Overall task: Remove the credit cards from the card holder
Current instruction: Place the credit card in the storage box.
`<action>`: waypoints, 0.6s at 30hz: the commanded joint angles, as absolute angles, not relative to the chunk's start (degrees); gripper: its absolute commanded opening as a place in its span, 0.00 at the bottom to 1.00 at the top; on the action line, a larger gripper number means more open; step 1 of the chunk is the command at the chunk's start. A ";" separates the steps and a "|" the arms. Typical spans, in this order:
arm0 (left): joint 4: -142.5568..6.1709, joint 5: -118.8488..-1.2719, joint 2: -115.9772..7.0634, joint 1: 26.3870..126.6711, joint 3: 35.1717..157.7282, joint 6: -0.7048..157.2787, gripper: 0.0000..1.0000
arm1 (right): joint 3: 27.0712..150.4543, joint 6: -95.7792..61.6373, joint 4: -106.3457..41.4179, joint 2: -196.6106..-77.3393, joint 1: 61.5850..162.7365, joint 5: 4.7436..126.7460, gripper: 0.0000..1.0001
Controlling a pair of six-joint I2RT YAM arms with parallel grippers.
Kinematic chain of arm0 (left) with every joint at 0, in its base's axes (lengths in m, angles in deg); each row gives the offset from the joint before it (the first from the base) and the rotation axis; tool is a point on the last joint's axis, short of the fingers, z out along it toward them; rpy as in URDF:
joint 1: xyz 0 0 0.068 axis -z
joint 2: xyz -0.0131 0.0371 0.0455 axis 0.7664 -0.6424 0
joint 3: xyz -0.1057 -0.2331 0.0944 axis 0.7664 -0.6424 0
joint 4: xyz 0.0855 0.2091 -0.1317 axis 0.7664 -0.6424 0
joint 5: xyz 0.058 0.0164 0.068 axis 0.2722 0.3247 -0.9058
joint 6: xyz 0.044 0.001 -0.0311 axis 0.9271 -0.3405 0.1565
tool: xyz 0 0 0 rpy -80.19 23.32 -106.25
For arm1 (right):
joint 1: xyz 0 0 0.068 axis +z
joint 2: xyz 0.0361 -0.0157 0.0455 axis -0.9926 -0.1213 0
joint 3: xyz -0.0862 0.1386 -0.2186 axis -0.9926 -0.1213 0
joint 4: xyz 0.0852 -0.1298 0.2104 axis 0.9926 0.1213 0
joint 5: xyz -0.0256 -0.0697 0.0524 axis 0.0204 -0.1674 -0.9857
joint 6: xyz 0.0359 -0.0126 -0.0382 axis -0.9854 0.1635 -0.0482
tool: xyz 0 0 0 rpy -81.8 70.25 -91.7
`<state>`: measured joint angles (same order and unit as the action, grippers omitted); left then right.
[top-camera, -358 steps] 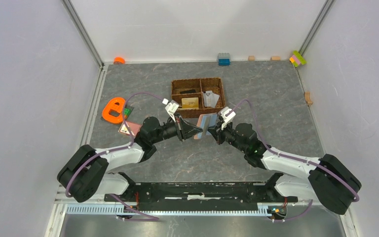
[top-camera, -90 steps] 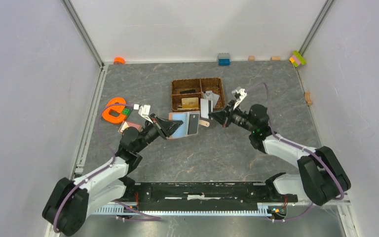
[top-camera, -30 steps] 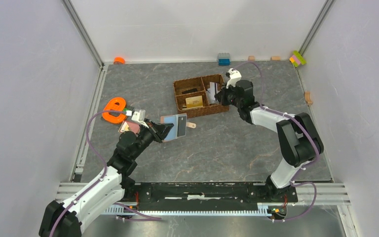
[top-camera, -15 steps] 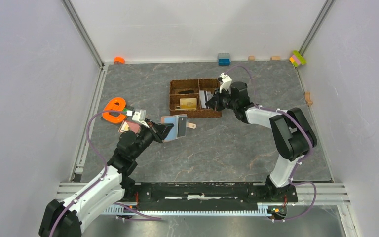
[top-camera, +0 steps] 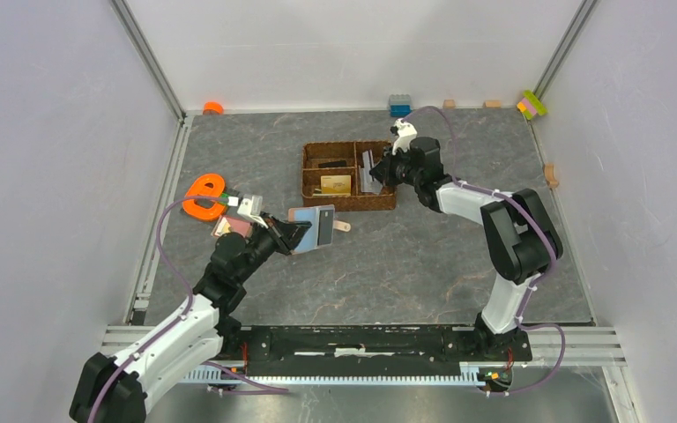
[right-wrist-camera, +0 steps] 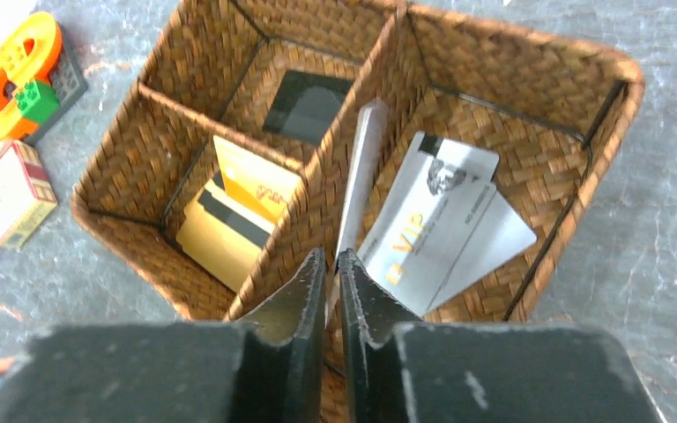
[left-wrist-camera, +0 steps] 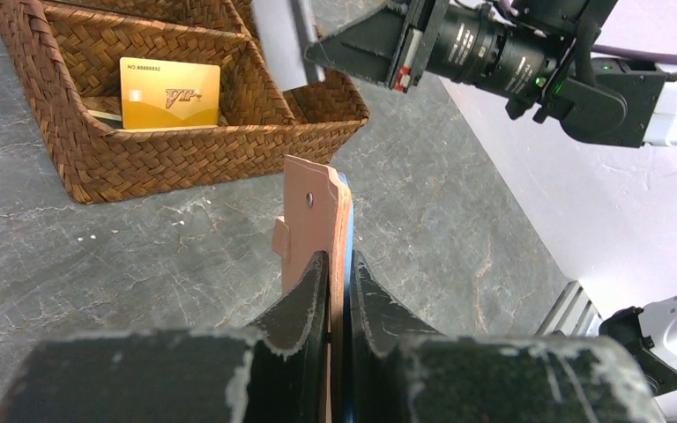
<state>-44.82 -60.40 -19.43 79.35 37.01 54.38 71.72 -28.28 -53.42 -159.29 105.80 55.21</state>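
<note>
Left gripper [left-wrist-camera: 337, 264]: I see it pinching the pink card holder [left-wrist-camera: 313, 211], held up on edge near the basket [right-wrist-camera: 529, 88].
Right gripper [right-wrist-camera: 331, 260]: over the basket, fingers almost together around a pale card [right-wrist-camera: 359, 167]; I can't tell if they grip.
Cards: the gold card [left-wrist-camera: 169, 92] is in the basket, and the dark card [top-camera: 324, 226] is in the holder.

Card holder [top-camera: 314, 220]: salmon-pink outside, light blue inside, open, held clear of the bench in the left claw [top-camera: 293, 234]. Its snap tab [top-camera: 342, 226] points away from the claw, and a dark grey card [top-camera: 324, 226] lies on the inner face.

Gold card [right-wrist-camera: 229, 207]: leans in the near-left compartment of the basket [right-wrist-camera: 538, 51].

Black card [right-wrist-camera: 307, 104]: flat in the far-left compartment.

Three silver-white cards [right-wrist-camera: 432, 211]: overlapping in the right compartment.

Grey-white card [right-wrist-camera: 360, 167]: on edge along the divider, lower end between the fingers of the right claw [right-wrist-camera: 331, 264]. Grip unclear.
</note>
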 commanded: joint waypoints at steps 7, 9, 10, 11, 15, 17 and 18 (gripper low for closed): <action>-39.06 -58.65 -21.54 79.12 37.47 54.81 0.05 | 69.60 -26.50 -57.54 -153.82 105.97 58.85 0.44; -38.71 -58.50 -21.91 79.17 37.47 54.66 0.05 | 66.99 -25.62 -58.21 -150.83 106.06 58.35 0.44; -38.39 -58.43 -22.21 79.24 37.46 54.56 0.05 | 65.39 -25.38 -58.90 -149.10 106.09 57.53 0.44; -38.06 -58.31 -22.46 79.21 37.46 54.49 0.05 | 63.51 -25.06 -59.66 -147.71 106.23 56.55 0.44; -35.73 -57.17 -24.64 79.27 37.46 53.39 0.05 | 55.72 -24.93 -64.15 -140.96 106.97 52.65 0.56; -33.76 -56.03 -26.35 79.28 37.53 52.36 0.05 | 52.18 -24.84 -66.01 -137.70 107.37 50.95 0.62; -32.50 -55.21 -27.32 79.21 37.55 51.72 0.05 | 50.47 -24.76 -66.48 -135.95 107.53 50.53 0.63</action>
